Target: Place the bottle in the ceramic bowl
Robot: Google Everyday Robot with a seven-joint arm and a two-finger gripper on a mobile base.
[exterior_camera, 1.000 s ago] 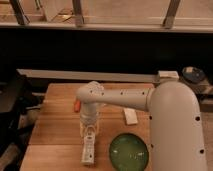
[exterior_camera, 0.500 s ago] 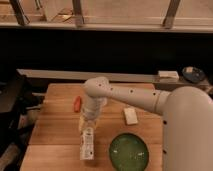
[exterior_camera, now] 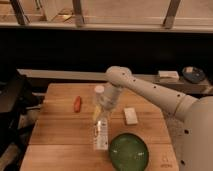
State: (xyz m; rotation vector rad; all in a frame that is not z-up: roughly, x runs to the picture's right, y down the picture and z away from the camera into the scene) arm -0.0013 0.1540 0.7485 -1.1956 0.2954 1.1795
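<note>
One pincer (exterior_camera: 101, 111), apparently holding bottle (exterior_camera: 101, 134).

I see a light brown wooden worktop (exterior_camera: 55, 130) with a pale grey ledge (exterior_camera: 65, 75) running along its far edge, and behind that a wide dark wall (exterior_camera: 60, 50) that looks almost black. Up above the dark part it is bright and tan, and grey metal posts (exterior_camera: 77, 12) stand there in the light. A big black shape (exterior_camera: 12, 105) sits just beside the worktop on the left, but I cannot tell what it is.
</note>
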